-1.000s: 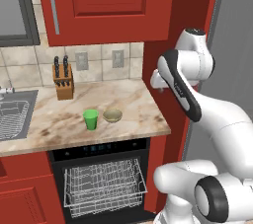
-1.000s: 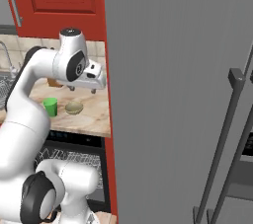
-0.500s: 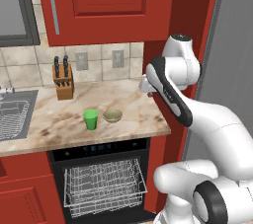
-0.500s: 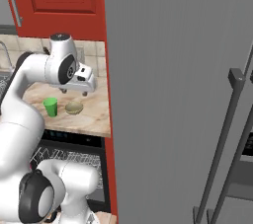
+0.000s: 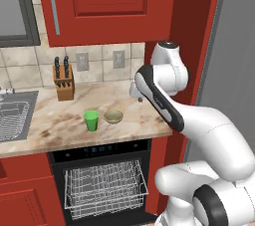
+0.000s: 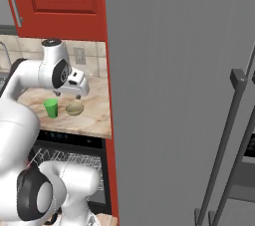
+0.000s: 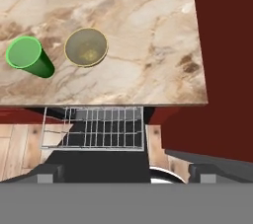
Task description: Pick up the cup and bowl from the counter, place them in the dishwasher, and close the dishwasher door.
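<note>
The green cup (image 5: 91,120) stands upright on the marble counter (image 5: 60,113), with the olive-tan bowl (image 5: 113,116) just to its right, a small gap between them. My gripper (image 5: 135,93) hangs above the counter, right of the bowl and higher than it. The hand view looks down on the cup (image 7: 28,56), the bowl (image 7: 86,47) and the counter (image 7: 148,45). My gripper (image 7: 126,172) is open, its fingertips (image 7: 47,172) far apart with nothing between them. Below the counter the dishwasher (image 5: 99,149) stands open, its wire rack (image 5: 104,185) pulled out.
A knife block (image 5: 63,78) stands at the back of the counter, and a steel sink (image 5: 15,115) lies at the left. Red wall cabinets (image 5: 109,1) hang overhead. A tall red panel (image 5: 194,46) and a grey fridge (image 6: 174,95) close off the right side.
The arm has swung left and the hand has come out over the counter toward the bowl. The jaws have stayed wide apart. Cup and bowl have not moved.
</note>
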Controlling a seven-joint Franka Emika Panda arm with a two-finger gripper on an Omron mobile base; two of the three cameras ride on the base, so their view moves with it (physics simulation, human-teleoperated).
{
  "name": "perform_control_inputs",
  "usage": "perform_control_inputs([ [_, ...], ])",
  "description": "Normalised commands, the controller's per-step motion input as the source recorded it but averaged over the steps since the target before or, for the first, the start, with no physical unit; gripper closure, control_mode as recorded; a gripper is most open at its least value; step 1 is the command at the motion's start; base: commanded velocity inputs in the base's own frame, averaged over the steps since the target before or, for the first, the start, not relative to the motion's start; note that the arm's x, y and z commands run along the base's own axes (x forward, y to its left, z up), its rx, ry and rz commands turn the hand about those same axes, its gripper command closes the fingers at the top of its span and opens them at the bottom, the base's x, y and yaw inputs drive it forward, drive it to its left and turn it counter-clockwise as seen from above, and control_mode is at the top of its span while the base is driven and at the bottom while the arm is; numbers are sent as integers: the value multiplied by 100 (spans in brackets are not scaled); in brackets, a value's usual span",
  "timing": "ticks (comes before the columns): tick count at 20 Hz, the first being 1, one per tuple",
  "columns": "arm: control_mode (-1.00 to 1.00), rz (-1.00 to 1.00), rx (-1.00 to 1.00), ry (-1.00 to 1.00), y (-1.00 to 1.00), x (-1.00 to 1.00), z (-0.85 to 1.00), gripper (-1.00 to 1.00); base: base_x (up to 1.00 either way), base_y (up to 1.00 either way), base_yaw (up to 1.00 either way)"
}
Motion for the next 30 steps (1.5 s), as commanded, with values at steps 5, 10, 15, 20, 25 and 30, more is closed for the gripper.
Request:
perform_control_inputs([
  [5,-100,-1,0,0,36,15,-25,-100,0,0,0],
  [10,-100,-1,0,0,33,18,-25,-100,0,0,0],
  [15,-100,0,0,0,27,16,-18,-100,0,0,0],
  [20,-100,-1,0,0,25,18,-16,-100,0,0,0],
  [25,-100,-1,0,0,27,12,-19,-100,0,0,0],
  [30,-100,0,0,0,28,13,-24,-100,0,0,0],
])
